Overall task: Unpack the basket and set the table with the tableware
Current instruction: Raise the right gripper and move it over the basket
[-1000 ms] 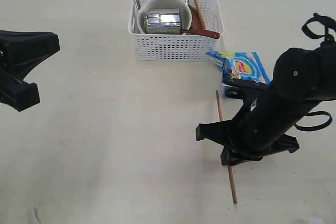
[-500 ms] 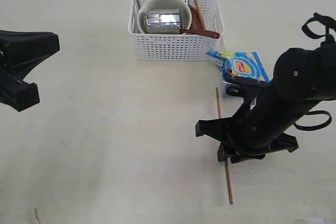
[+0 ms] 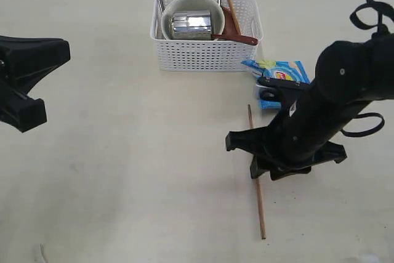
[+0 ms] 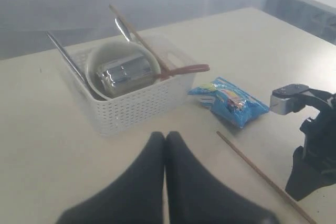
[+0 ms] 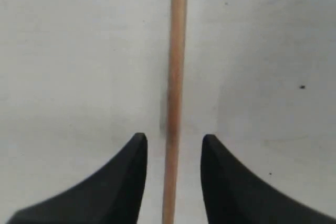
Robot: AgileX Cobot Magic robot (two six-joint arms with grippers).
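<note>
My right gripper (image 5: pixel 171 141) half open, straddling thin wooden chopstick (image 5: pixel 176 51) flat on beige bench (image 5: pixel 79 51), no contact; left gripper (image 4: pixel 165 140) clenched, empty.

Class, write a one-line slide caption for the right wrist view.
Open right tool straddling one wooden chopstick that lies on the pale table, neither finger touching it.

Lit brightly and evenly, diffuse, no hard shadows anywhere; only faint soft shading on the table (image 3: pixel 123 152). Exterior view sharp, colours slightly washed. Strong glare on the steel cup (image 3: pixel 191 24), highlights blown white. Left wrist view hazy and milky, low contrast; left gripper (image 4: pixel 164 136) blurred in the foreground, far background fogged. Right wrist view soft throughout: chopstick (image 5: pixel 176 51) fuzzy at its edges, right gripper (image 5: pixel 174 137) tips out of focus.
</note>
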